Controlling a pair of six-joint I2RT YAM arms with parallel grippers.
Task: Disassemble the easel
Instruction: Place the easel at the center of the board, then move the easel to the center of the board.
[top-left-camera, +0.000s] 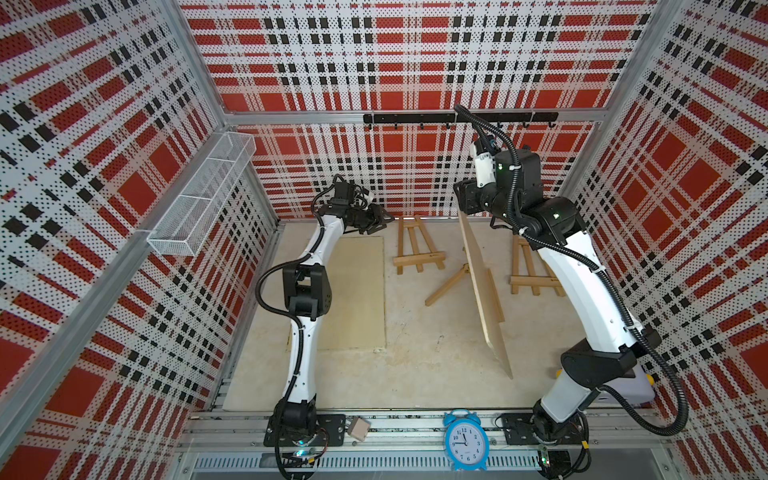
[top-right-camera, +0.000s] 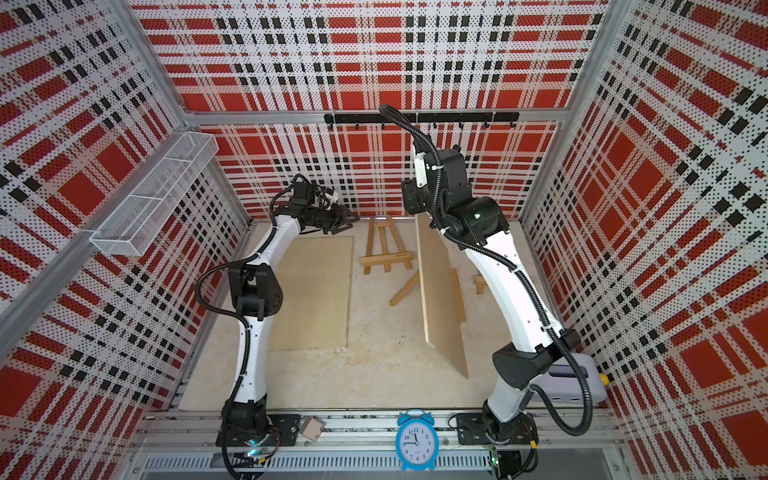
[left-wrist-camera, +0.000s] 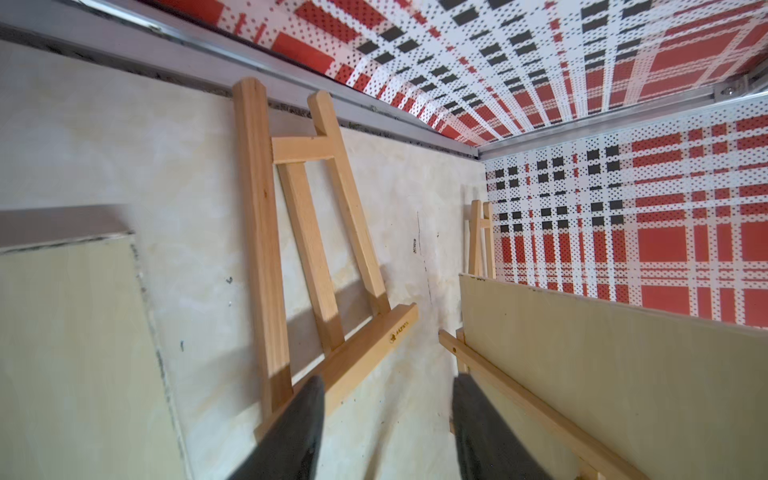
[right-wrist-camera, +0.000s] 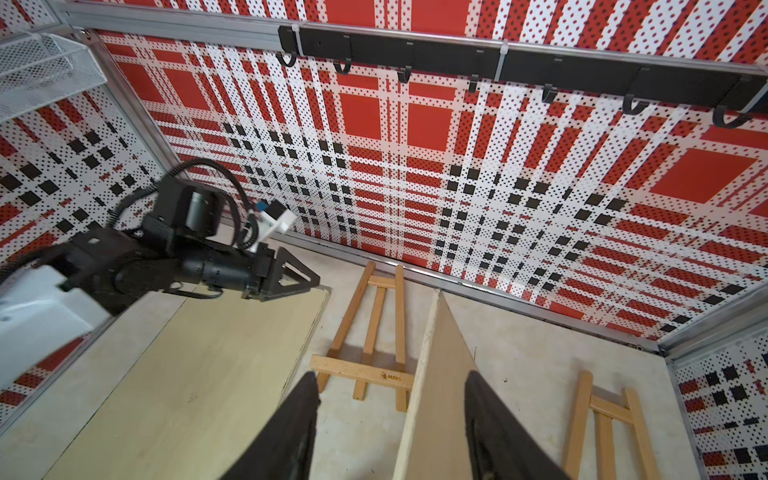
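Observation:
A tall plywood board (top-left-camera: 486, 291) stands tilted on an upright wooden easel whose rear leg (top-left-camera: 446, 284) props it from behind. My right gripper (top-left-camera: 462, 201) is open above the board's top edge (right-wrist-camera: 424, 374), and both fingers stand clear of the wood. A second easel (top-left-camera: 417, 245) lies flat at the back middle. My left gripper (top-left-camera: 380, 220) hovers open just beside it; in the left wrist view nothing lies between its fingers (left-wrist-camera: 309, 399). A third easel (top-left-camera: 530, 274) lies flat behind the right arm.
Another plywood board (top-left-camera: 353, 291) lies flat under the left arm. A wire basket (top-left-camera: 203, 195) hangs on the left wall and a black hook rail (top-left-camera: 457, 118) runs along the back wall. A blue alarm clock (top-left-camera: 463, 440) and a small block (top-left-camera: 359, 428) sit at the front rail.

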